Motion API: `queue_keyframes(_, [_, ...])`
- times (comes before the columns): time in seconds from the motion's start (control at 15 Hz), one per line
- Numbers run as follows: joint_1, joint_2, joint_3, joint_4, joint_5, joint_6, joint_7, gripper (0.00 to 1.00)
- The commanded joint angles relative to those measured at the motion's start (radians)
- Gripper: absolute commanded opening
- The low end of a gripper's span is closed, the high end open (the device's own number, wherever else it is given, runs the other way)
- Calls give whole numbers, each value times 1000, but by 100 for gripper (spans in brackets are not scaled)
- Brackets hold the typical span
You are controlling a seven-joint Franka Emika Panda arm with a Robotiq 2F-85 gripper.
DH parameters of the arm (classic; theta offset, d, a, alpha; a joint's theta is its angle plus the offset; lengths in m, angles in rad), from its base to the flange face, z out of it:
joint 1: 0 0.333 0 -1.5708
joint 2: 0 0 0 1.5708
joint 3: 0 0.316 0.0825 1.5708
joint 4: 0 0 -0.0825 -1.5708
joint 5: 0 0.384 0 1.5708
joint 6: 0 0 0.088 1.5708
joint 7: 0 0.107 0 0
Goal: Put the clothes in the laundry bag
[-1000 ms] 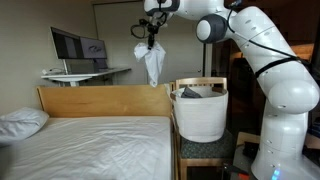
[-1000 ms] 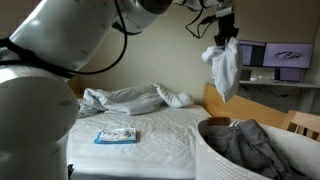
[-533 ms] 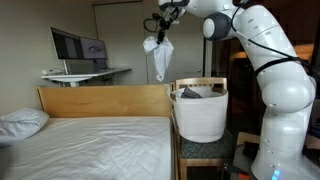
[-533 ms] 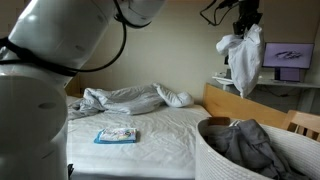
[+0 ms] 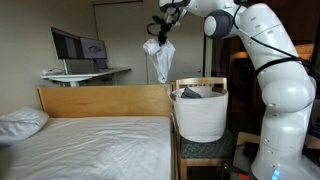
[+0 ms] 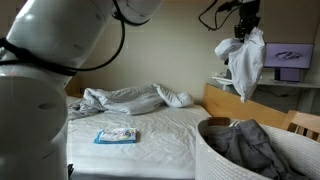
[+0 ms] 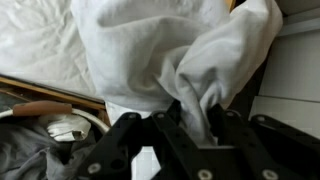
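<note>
**Hanging white garment held high, up and to the bed side of the laundry bag**

Dangling from the jaws, the white garment (image 5: 156, 62) hangs in loose folds well above the level of the laundry bag's (image 5: 200, 120) rolled rim. In that exterior view it sits off to the bag's bed side rather than over the opening. In an exterior view from beside the bag, the garment (image 6: 246, 68) hangs above the bag's far edge. Whether it is truly over the mouth cannot be told. The wrist view shows the jaws pressed in on a bunched fold of the white cloth (image 7: 170, 45), pinching it, with the rest spilling away from them.

Inside the bag lies a dark grey garment (image 6: 250, 150), heaped against the white wall and showing just above the rim (image 5: 193, 92). The bag stands upright on a light wooden chair.

The robot arm (image 5: 275, 70) rises on the side of the bag away from the bed and arches over the bag to reach the garment. Next to the bag, a wooden bed board (image 5: 100, 100) meets the chair. Past the board stretches the bed (image 5: 90, 150), with a white pillow (image 5: 22, 122) at the end far from the bag. Crumpled bedding (image 6: 125, 98) and a flat blue-and-white packet (image 6: 117, 135) also lie on the mattress. Behind the bed, well away from the bag, a bench (image 5: 90, 73) carries a monitor (image 5: 78, 46).
</note>
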Motion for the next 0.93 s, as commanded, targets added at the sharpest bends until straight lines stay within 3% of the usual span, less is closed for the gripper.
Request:
queue_keyframes(0.0, [-6, -168, 15, -228, 14, 6, -223, 10])
queue_keyframes(0.4, [1, -325, -5, -496, -23, -107, -436, 11])
queue_keyframes(0.47, [-9, -233, -15, -365, -21, -94, -372, 11])
queue_keyframes(0.53, [-9, -245, -15, -390, -21, -98, -379, 27])
queue_keyframes(0.73, [-8, -236, -16, -381, -21, -97, -379, 27])
queue_keyframes(0.8, [-8, -235, -15, -380, -21, -97, -379, 11])
queue_keyframes(0.87, [-10, -246, -17, -403, -31, -96, -409, 11])
